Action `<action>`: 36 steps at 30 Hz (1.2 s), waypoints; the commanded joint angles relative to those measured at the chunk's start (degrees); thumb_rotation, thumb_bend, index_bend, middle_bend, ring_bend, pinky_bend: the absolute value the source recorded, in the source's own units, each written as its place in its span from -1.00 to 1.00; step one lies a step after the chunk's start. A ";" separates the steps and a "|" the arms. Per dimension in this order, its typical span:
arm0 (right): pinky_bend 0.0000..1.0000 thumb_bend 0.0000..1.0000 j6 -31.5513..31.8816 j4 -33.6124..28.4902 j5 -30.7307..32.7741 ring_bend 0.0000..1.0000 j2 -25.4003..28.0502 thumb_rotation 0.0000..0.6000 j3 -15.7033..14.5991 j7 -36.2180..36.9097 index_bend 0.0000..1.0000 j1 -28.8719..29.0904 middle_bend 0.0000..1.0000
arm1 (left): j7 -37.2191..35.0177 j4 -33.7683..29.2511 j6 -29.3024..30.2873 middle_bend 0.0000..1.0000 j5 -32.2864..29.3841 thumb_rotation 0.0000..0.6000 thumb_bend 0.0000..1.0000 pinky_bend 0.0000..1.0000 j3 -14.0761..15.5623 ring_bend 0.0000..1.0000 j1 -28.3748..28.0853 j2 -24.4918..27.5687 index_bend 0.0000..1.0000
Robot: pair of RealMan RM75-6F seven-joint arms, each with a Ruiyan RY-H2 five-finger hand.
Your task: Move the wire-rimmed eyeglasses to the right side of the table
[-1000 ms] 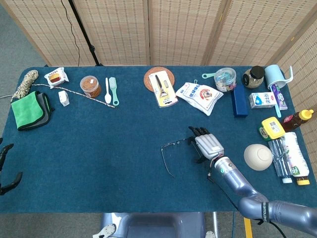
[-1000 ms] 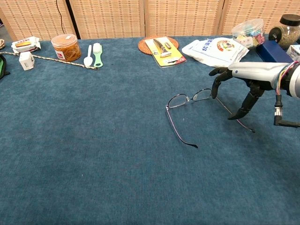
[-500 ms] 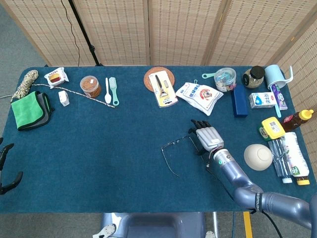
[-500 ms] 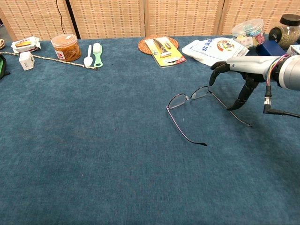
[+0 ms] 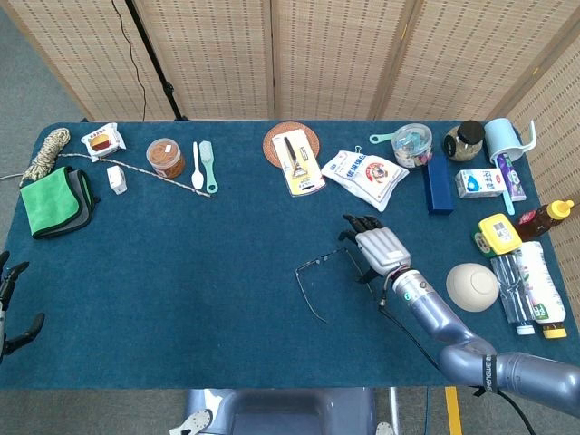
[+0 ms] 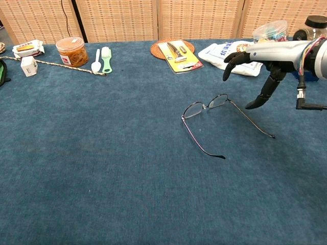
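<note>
The wire-rimmed eyeglasses (image 6: 207,107) (image 5: 323,265) lie on the blue table with both temples unfolded, a little right of centre. My right hand (image 6: 265,56) (image 5: 379,246) hovers above and to the right of them, fingers spread, holding nothing and clear of the frame. Its thumb points down toward the right temple without touching it. My left hand (image 5: 11,308) shows only at the left edge of the head view, off the table, fingers apart and empty.
A white snack bag (image 6: 235,52), a blue box (image 5: 439,186) and a clear tub (image 5: 412,145) lie behind the right hand. A white bowl (image 5: 472,286), bottles (image 5: 530,290) and a milk carton (image 5: 479,183) crowd the right edge. A peeler pack (image 6: 177,53) sits on a coaster.
My right hand has lifted off the glasses and risen away from the table, moving back. The glasses shifted slightly, their temples swinging, and now lie still.
</note>
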 commanded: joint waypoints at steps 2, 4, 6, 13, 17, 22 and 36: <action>-1.00 -0.59 -5.45 -1.62 0.97 -1.00 1.02 1.00 -0.05 0.87 -0.51 3.38 -1.00 | -0.43 0.46 0.07 -1.00 -0.28 1.00 -0.43 -0.95 0.08 -0.94 0.23 0.10 -0.70; -1.00 -0.59 -6.26 -1.42 2.11 -1.00 0.41 1.00 -0.47 0.21 -0.51 4.63 -1.00 | -0.74 0.77 0.09 -1.00 -0.47 1.00 -0.43 -0.95 0.11 -0.94 0.36 0.17 -0.70; -1.00 -0.59 -6.54 -1.33 3.11 -1.00 -0.19 1.00 -0.87 -0.39 -0.52 5.56 -1.00 | -0.97 1.01 0.14 -1.00 -0.59 1.00 -0.43 -0.95 0.12 -0.94 0.46 0.23 -0.70; -1.00 -0.59 -6.84 0.08 7.14 -1.00 -2.53 1.00 -2.04 -2.28 -0.53 8.85 -1.00 | -1.85 1.75 0.20 -1.00 -0.97 1.00 -0.43 -0.95 0.11 -0.94 0.73 0.40 -0.70; -1.00 -0.59 -7.32 1.06 9.38 -1.00 -3.44 1.00 -2.81 -3.20 -0.54 10.55 -1.00 | -2.25 2.01 0.18 -1.00 -1.08 1.00 -0.43 -0.95 0.22 -0.94 0.90 0.47 -0.70; -1.00 -0.59 -8.15 2.77 12.84 -1.00 -4.62 1.00 -4.24 -4.67 -0.54 12.97 -1.00 | -2.73 2.42 0.30 -1.00 -1.35 1.00 -0.43 -0.95 0.21 -0.94 1.14 0.58 -0.70; -1.00 -0.59 -6.99 5.29 18.09 -1.00 -5.78 1.00 -7.84 -6.40 -0.51 15.91 -1.00 | -3.35 2.72 0.38 -1.00 -1.30 1.00 -0.42 -0.95 0.08 -0.94 1.28 0.71 -0.70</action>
